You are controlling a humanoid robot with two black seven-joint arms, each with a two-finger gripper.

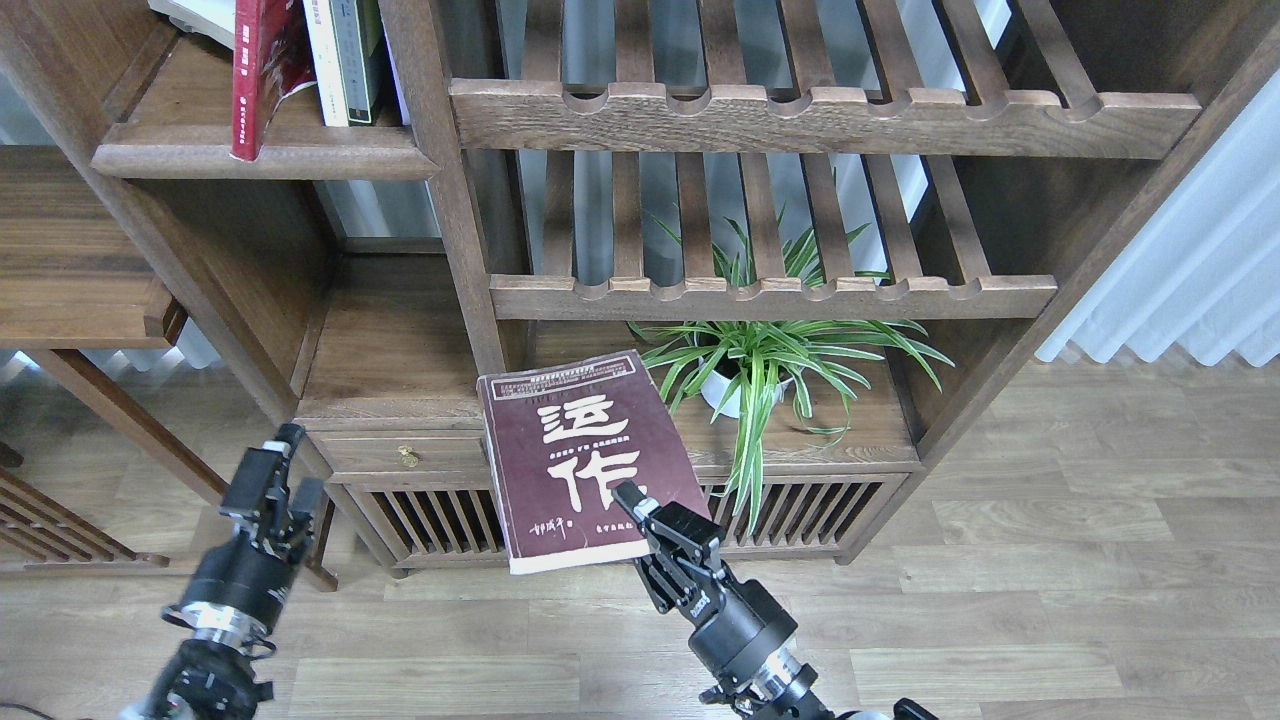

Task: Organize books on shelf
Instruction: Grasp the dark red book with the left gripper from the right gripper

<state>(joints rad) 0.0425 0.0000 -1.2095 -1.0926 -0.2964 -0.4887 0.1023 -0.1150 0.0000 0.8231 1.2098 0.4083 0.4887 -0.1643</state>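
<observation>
Right fingers (632, 500) clamped on maroon book (585, 455) reading "运作"; left fingers (298, 470) narrowly apart, empty.

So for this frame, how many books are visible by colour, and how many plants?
Maroon book, gripped at its lower corner by the right gripper: 1
Red book on the shelf: 1
White-spined book: 1
Green-spined book: 1
Potted plant: 1
Total: 5
</observation>
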